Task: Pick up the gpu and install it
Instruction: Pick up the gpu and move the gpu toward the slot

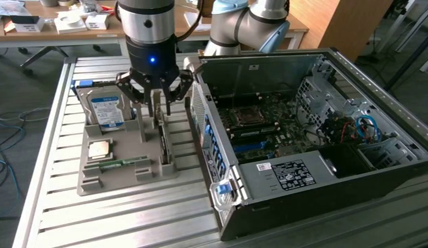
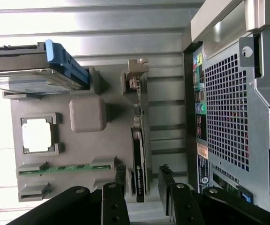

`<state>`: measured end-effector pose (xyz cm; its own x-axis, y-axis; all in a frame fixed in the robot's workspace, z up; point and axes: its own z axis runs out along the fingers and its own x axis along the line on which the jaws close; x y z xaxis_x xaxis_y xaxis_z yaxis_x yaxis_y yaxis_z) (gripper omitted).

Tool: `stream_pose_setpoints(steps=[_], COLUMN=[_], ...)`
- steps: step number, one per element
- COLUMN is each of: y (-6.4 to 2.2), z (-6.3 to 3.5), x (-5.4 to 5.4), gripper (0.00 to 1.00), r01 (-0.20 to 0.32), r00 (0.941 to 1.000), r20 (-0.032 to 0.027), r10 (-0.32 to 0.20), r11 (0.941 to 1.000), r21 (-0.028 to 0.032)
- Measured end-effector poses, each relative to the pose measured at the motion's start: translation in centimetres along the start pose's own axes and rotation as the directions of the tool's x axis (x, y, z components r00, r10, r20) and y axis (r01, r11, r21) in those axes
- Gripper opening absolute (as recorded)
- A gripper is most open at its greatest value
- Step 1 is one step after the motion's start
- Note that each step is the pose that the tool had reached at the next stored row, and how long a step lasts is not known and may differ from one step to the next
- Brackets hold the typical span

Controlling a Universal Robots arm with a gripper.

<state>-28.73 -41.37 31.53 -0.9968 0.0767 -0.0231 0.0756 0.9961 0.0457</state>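
Jaws part open and empty, the gripper [image 1: 159,109] hangs directly over the gpu [image 1: 164,143], a likely light, stiff, fragile card standing on edge in its grey holder [image 1: 96,180], best pinched across its flat faces near the top edge.

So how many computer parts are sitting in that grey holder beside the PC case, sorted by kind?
hard drive: 1
processor chip: 1
RAM stick: 1
gpu: 1
Total: 4
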Motion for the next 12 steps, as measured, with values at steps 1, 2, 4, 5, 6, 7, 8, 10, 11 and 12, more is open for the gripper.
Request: stream_pose_setpoints(steps=[1, 2, 4, 5, 6, 7, 8, 10, 11, 12], y=[-0.01, -0.02, -0.03, -0.04, -0.04, -0.04, -0.04, -0.04, -0.04, -0.04], z=[0.18, 0.39, 0.70, 0.73, 0.73, 0.73, 0.73, 0.75, 0.83, 0.95], x=[0.00, 0.00, 0.00, 0.00, 0.00, 0.00, 0.00, 0.00, 0.00, 0.00], gripper=[0.42, 0.42, 0.42, 0.42, 0.42, 0.42, 0.42, 0.42, 0.42, 0.42], r01=[0.000, 0.000, 0.000, 0.000, 0.000, 0.000, 0.000, 0.000, 0.000, 0.000], r00=[1.0000, 1.0000, 1.0000, 1.0000, 1.0000, 1.0000, 1.0000, 1.0000, 1.0000, 1.0000], r20=[0.0001, 0.0002, 0.0002, 0.0000, -0.0001, -0.0001, 0.0000, 0.0002, 0.0005, 0.0004], r10=[0.000, 0.000, 0.000, 0.000, 0.000, 0.000, 0.000, 0.000, 0.000, 0.000], r11=[1.0000, 1.0000, 1.0000, 1.0000, 1.0000, 1.0000, 1.0000, 1.0000, 1.0000, 1.0000], r21=[0.0000, -0.0001, -0.0002, 0.0000, 0.0001, 0.0001, 0.0001, -0.0001, -0.0005, -0.0004])
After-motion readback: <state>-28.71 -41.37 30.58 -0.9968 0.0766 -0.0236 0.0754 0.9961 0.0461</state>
